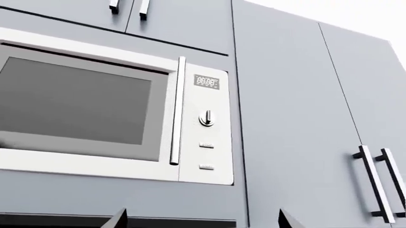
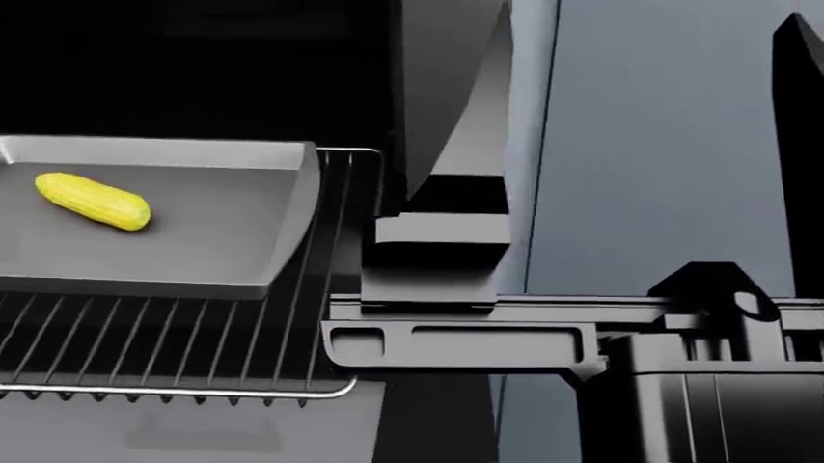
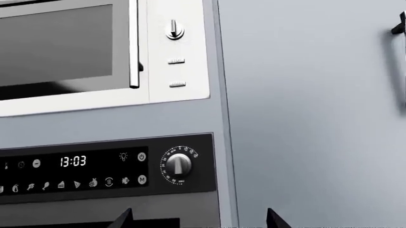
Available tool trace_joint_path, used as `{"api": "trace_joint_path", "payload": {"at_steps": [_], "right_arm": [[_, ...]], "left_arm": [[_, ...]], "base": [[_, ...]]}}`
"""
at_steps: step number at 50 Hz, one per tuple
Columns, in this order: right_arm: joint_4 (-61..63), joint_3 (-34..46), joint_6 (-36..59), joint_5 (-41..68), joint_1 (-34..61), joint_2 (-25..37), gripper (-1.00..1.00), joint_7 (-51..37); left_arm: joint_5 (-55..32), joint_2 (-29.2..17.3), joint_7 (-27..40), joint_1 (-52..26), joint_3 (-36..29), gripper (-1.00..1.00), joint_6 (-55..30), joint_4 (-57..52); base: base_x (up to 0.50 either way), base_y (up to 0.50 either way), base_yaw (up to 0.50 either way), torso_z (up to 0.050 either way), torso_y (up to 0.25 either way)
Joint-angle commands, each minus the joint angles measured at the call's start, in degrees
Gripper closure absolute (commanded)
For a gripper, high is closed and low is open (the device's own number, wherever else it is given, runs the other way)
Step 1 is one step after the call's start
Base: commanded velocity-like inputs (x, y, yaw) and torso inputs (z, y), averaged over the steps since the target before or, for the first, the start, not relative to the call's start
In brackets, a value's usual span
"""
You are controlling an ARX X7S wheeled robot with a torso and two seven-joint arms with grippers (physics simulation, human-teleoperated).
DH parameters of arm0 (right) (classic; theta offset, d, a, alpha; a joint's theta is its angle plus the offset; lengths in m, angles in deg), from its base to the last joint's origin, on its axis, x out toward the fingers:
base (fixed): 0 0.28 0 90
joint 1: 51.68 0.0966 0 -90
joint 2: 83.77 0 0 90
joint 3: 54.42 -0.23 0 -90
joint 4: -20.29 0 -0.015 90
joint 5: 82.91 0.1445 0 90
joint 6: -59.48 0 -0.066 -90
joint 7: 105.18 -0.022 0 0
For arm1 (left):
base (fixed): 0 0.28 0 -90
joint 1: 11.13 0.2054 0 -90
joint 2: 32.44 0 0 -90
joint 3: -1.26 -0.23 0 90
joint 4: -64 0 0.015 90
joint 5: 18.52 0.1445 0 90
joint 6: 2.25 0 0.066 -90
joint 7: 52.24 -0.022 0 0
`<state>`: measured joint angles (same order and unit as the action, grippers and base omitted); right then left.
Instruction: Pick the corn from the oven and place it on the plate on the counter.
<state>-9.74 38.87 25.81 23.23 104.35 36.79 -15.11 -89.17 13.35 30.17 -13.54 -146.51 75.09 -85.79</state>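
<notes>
The corn [image 2: 93, 201], a yellow cob, lies at the left of a grey baking tray [image 2: 219, 241] on a wire rack [image 2: 193, 347] inside the black oven [image 2: 193, 58]. The oven's control panel [image 3: 95, 171] also shows in the right wrist view. My left gripper [image 1: 203, 221] is open, its fingertips [image 1: 119, 219] wide apart and pointing at the cabinet front below a microwave. My right gripper [image 3: 199, 219] is open too, its fingertips [image 3: 125, 219] facing the oven's panel, with nothing between them. The plate and the counter are out of view.
A white microwave [image 1: 82, 104] sits built in above the oven. Tall grey-blue cabinet doors with bar handles [image 1: 374, 183] stand to the right. Dark arm parts [image 2: 445, 251] cross the head view just right of the rack.
</notes>
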Motion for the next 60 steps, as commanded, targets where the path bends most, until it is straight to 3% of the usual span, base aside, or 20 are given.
{"api": "trace_joint_path", "payload": {"at_steps": [1,19,26,31,39,47,60], "right_arm": [[0.0,-1.5,1.4,0.6,-0.8,-1.2,-1.00,0.0],[0.0,-2.5,0.4,-0.6,-2.5,-1.6,-1.00,0.0],[0.0,15.5,-10.2,-8.4,-1.4,7.3,-1.00,0.0],[0.0,9.8,-4.7,-4.0,-1.5,1.8,-1.00,0.0],[0.0,2.4,-1.7,-1.8,-4.1,-1.3,-1.00,0.0],[0.0,4.6,-0.9,-2.4,-2.7,-0.3,-1.00,0.0],[0.0,6.7,-2.1,-3.4,-1.4,1.1,-1.00,0.0]], "left_arm": [[0.7,-0.8,1.2,-2.4,-3.7,-1.00,2.4,0.0],[1.2,-1.8,2.1,-5.4,-7.8,-1.00,4.7,0.1],[1.4,-1.9,2.4,-6.9,-9.4,-1.00,5.2,0.0],[1.4,-2.2,2.8,-8.1,-10.6,-1.00,5.9,0.0],[2.5,-2.5,3.4,-9.0,-13.3,-1.00,7.3,0.0],[2.7,-2.6,3.8,-10.2,-14.8,-1.00,8.3,0.0],[2.9,-2.7,4.0,-11.5,-16.4,-1.00,9.4,0.4]], "base": [[0.09,0.50,0.00,0.000,0.000],[0.09,0.47,0.00,0.000,0.000],[0.00,0.00,0.00,0.000,0.000],[0.00,0.00,0.00,0.000,0.000],[0.00,0.00,0.00,0.000,0.000],[0.00,0.00,0.00,0.000,0.000],[0.03,0.00,0.50,0.000,0.000]]}}
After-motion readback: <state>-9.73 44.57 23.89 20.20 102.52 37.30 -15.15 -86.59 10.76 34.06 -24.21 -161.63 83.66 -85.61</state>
